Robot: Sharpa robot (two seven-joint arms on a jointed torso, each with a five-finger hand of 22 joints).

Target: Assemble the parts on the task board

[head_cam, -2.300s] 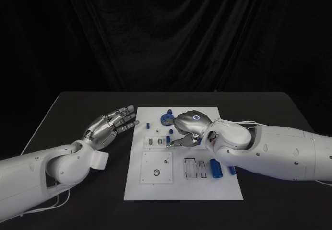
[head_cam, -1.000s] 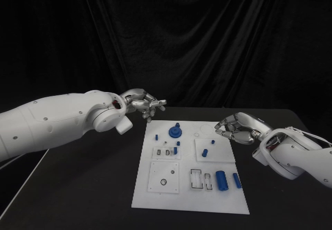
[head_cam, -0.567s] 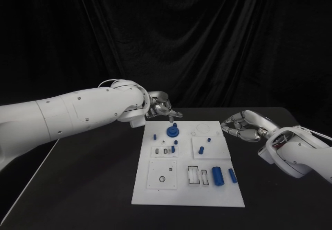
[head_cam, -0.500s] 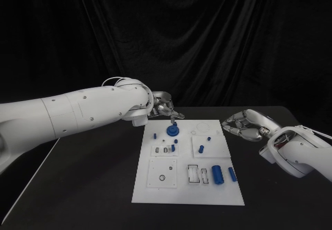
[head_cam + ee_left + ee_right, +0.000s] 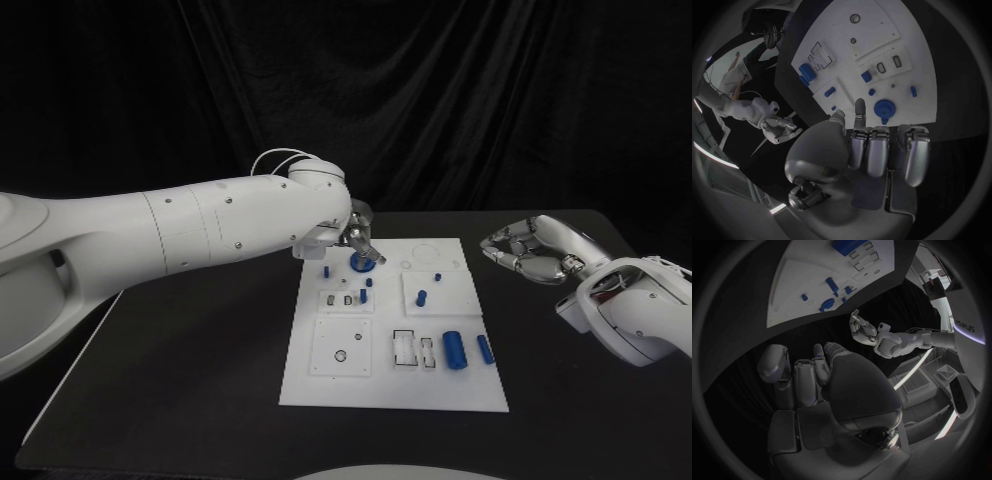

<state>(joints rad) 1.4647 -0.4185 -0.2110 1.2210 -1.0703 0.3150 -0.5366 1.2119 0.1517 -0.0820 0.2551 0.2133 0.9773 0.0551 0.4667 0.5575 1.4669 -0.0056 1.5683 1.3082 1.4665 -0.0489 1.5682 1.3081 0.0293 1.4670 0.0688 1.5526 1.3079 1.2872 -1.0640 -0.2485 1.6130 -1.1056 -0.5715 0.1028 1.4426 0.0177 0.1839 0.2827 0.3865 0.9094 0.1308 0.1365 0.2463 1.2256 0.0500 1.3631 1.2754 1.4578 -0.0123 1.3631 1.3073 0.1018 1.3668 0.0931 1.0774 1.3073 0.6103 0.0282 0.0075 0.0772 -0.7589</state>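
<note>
Head view: white task board lies in the middle of the black tabletop. Left arm reaches in over the board's far left corner; left robot hand is above the board, fingertips well above a round blue knob-shaped part. No contact between fingers and knob.

Left wrist view: same hand, most fingers curled in, one finger reaching toward the blue knob. Nothing sits in the palm. Board beyond the fingertips.

Other blue parts on the board: a small peg near the left edge, a short piece on the right-hand square plate, a large cylinder and a slimmer one lying side by side near the right edge, closer to the robot.

Right robot hand is off the board, to its right, raised over the tabletop, well apart from the parts. Right wrist view: its fingers are curled in together, nothing held.
</note>
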